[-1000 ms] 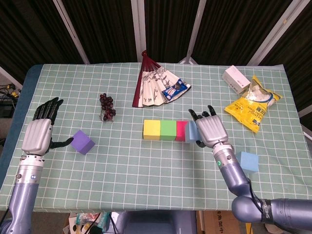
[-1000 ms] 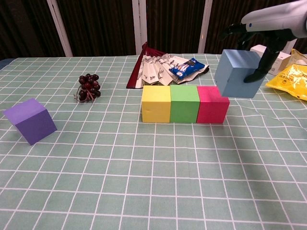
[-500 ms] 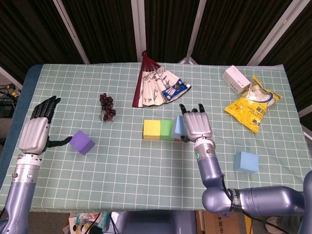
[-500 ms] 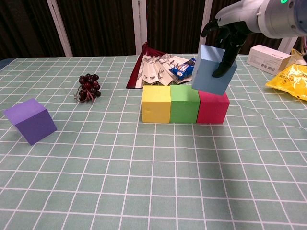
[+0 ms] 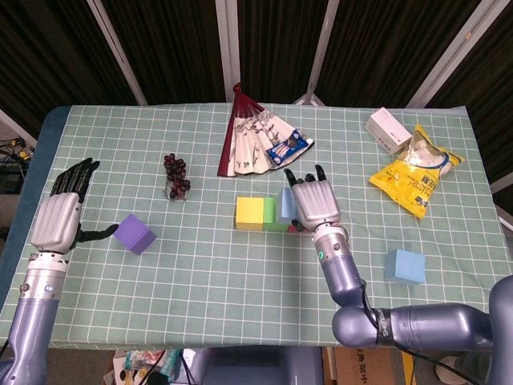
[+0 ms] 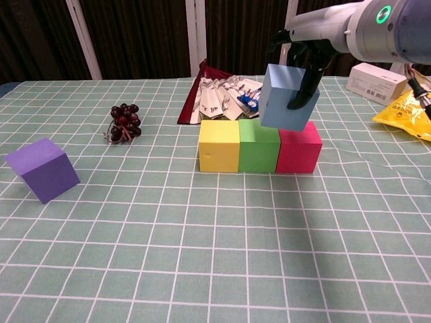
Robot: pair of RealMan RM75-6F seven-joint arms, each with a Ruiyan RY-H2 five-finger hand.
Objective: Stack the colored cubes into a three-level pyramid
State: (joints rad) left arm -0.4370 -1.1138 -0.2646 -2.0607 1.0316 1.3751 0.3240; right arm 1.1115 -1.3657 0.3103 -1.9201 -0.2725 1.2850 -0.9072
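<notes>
A matt checked cloth covered the tabletop [image 6: 202, 269]. The light-blue cube [image 6: 286, 97] in my right hand [image 5: 315, 204] looked matt and smooth (foam, perhaps), like the yellow cube [image 6: 219, 146]. My hand's back was brushed grey metal; the yellow snack bag [image 5: 415, 178] was glossy plastic.

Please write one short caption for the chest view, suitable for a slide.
Right hand holds a light blue cube, tilted, above the green cube and red cube of the base row.

Yellow cube [image 6: 219, 146], green cube [image 6: 258, 146], red cube [image 6: 299, 148], light-blue cube [image 6: 285, 97], purple cube [image 6: 42, 169], green-checked tablecloth [image 6: 202, 256].
</notes>
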